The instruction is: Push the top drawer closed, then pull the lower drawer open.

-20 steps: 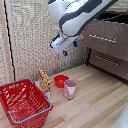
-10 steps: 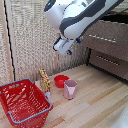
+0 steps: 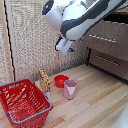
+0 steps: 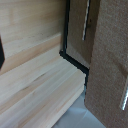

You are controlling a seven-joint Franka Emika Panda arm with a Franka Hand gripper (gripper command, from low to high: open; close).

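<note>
Over at the exterior view's right, the top drawer [image 3: 104, 38] juts out above the lower drawer [image 3: 111, 62]. We hover our gripper [image 3: 64, 45] short of it; its fingers are wide open. Next: press that top front inward.

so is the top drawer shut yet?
No, still open. In the exterior view the top drawer front juts out past the lower drawer. The gripper hangs clear of both, touching nothing.
</note>
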